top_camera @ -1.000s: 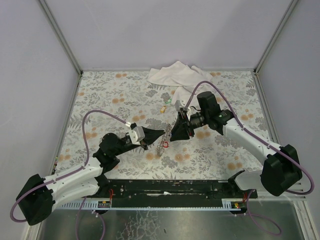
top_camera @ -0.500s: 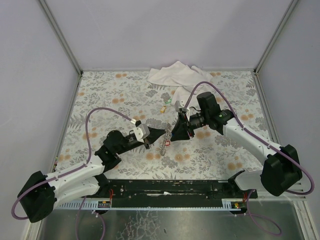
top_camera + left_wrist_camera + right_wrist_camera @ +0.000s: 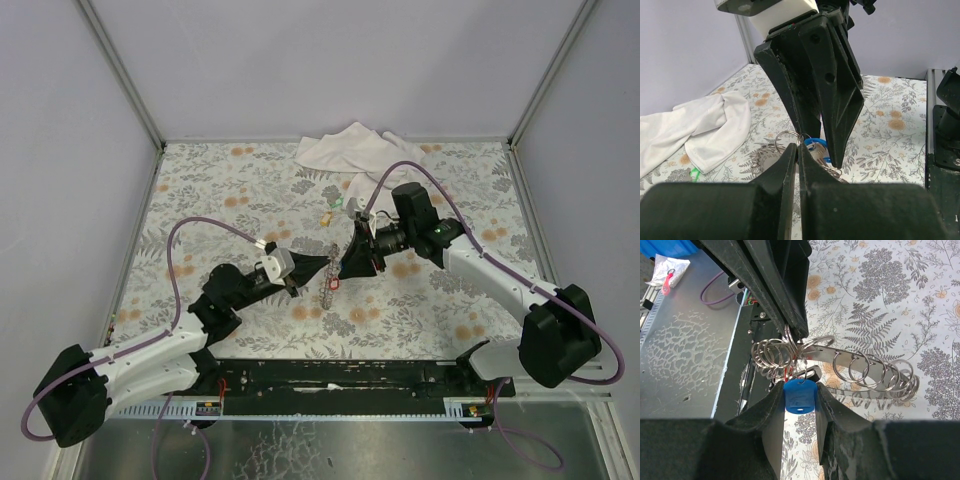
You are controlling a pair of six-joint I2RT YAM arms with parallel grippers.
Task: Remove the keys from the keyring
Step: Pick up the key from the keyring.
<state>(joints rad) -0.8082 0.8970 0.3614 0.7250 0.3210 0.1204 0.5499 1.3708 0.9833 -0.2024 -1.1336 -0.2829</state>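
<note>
R end effector [image 3: 799,390] pinching blue key [image 3: 800,396], L end effector [image 3: 798,149] clamped on keyring [image 3: 850,365], strung btwn both tips

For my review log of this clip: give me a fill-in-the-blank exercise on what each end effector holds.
The right end effector grips a key with a ____ head.
The left end effector is ____ on the keyring.
The crumpled ____ cloth lies at the table's far edge.
Missing words: blue; shut; white.

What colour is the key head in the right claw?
Blue key head; right wrist view shows it best.
</note>
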